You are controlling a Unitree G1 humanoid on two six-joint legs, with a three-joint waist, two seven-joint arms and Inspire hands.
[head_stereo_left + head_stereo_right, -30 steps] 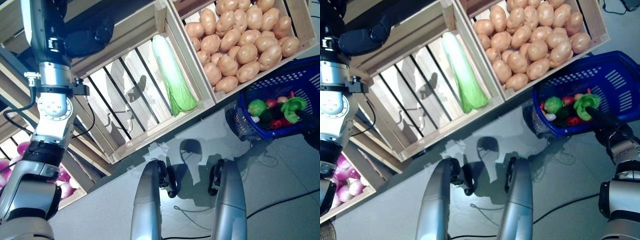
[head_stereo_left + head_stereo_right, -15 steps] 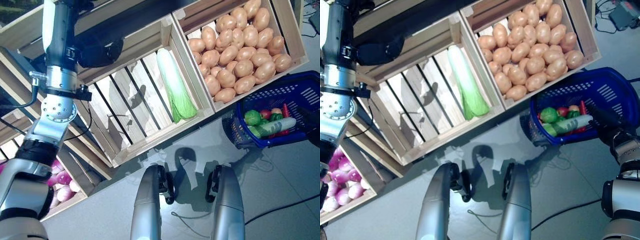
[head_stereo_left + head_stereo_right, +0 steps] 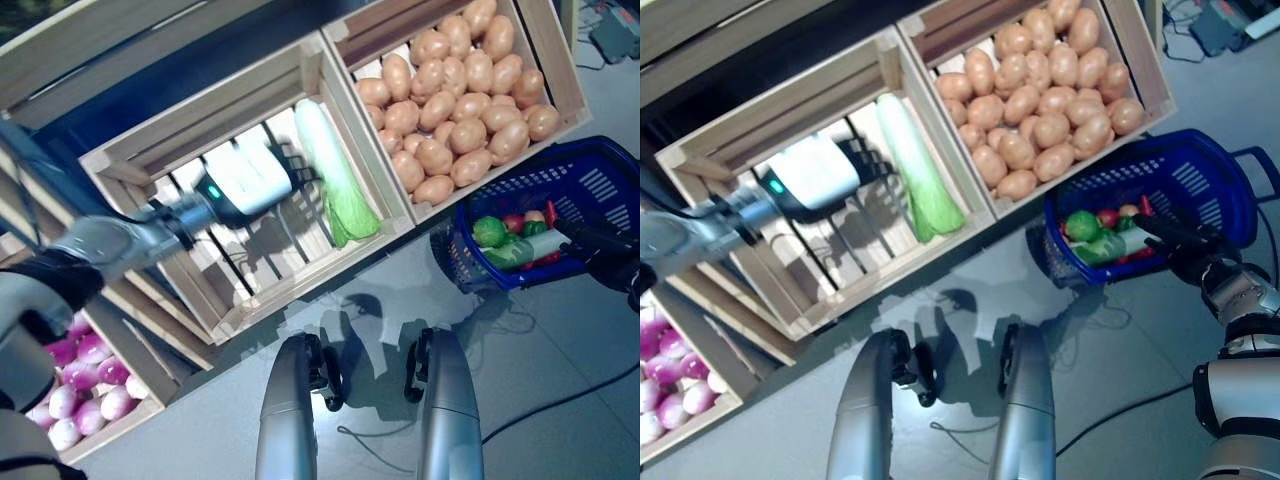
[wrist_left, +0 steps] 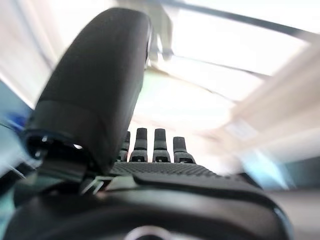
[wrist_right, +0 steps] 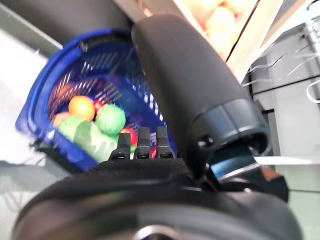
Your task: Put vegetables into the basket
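Cabbage (image 3: pixel 333 178) is the next target by the look of it: a long pale stalk widening to a leafy green end, lying alone against the right wall of the slatted middle crate (image 3: pixel 150 180). The left hand (image 3: pixel 283 168) reaches into that crate, just beside the stalk's far end; its fingers (image 4: pixel 155 145) run straight in a row with the thumb standing apart, and they hold nothing. To do this step well, the hand should come down over the firm white stalk rather than the loose leaves, close round its middle so it hangs balanced, and lift clear of the crate wall before swinging right. The basket (image 3: pixel 1200 175), blue plastic mesh, sits on the floor to the right below the potatoes (image 3: pixel 1050 100) and already carries a green round vegetable, some red ones and a long pale-and-green one. The right hand (image 3: pixel 1185 250) is at the basket's near rim, fingers (image 5: pixel 141 142) extended and not closed on anything. Purple onions (image 3: pixel 80 390) fill a crate at near left.
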